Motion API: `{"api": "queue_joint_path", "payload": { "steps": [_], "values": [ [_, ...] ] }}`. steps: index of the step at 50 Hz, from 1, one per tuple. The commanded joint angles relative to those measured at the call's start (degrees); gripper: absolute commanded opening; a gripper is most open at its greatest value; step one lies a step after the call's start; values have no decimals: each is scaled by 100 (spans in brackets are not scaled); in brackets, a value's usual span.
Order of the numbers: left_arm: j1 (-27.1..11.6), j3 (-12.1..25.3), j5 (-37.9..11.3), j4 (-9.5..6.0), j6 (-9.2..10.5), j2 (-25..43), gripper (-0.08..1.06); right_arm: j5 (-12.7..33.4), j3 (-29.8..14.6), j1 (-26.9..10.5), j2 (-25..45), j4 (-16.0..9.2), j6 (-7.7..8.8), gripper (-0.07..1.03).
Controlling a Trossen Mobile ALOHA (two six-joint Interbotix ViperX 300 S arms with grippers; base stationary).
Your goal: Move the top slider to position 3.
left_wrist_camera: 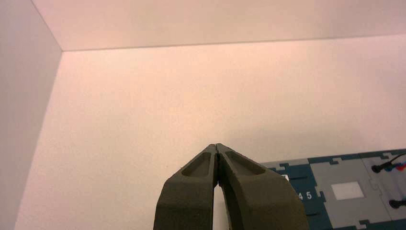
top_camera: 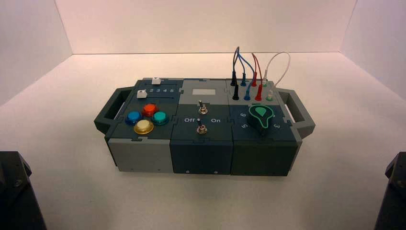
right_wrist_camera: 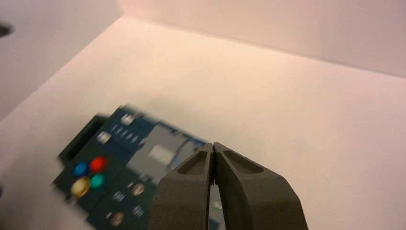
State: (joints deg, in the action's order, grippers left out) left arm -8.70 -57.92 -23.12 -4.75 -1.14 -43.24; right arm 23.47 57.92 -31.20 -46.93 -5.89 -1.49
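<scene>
The top slider (top_camera: 155,81) is a small white cube knob on its dark slot at the far left of the box (top_camera: 201,153). The twin white knob (top_camera: 141,94) sits nearer and further left. The digit row 2 3 4 5 lies between them, with position 3 (top_camera: 158,90) in it. In the right wrist view the top slider (right_wrist_camera: 127,119) shows blurred, far from my right gripper (right_wrist_camera: 213,143), which is shut and empty. My left gripper (left_wrist_camera: 217,145) is shut and empty, off the box's left side. Both arms are moving at the near corners.
Round blue (top_camera: 133,117), red (top_camera: 150,109), teal (top_camera: 160,117) and yellow (top_camera: 143,127) buttons sit near the sliders. Two toggle switches (top_camera: 202,109) stand mid-box. A green dial (top_camera: 261,116) and plugged wires (top_camera: 249,72) are on the right. Handles (top_camera: 299,112) stick out at both ends.
</scene>
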Motion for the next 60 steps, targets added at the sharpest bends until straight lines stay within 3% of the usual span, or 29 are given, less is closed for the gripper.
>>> {"api": "queue_joint_path", "payload": {
  "steps": [1, 14, 34, 54, 60],
  "values": [
    [-114, 264, -79, -44, -9, 255, -3, -9, -352, -272, 448, -18, -9, -2],
    [-413, 677, -369, -176, 9, 1213, -3, 149, -932, -571, 1494, 0, 26, -2],
    [-1099, 1301, -562, -272, 114, 2496, -3, 18, -1494, -624, 2751, 26, 114, -2],
    [-1151, 1582, -642, -272, 114, 3647, -3, 18, -1740, -703, 3375, 35, 167, -2],
    [-1160, 1731, -650, -369, 114, 4025, -3, 18, -1784, -703, 3419, 26, 167, -2]
  ]
}}
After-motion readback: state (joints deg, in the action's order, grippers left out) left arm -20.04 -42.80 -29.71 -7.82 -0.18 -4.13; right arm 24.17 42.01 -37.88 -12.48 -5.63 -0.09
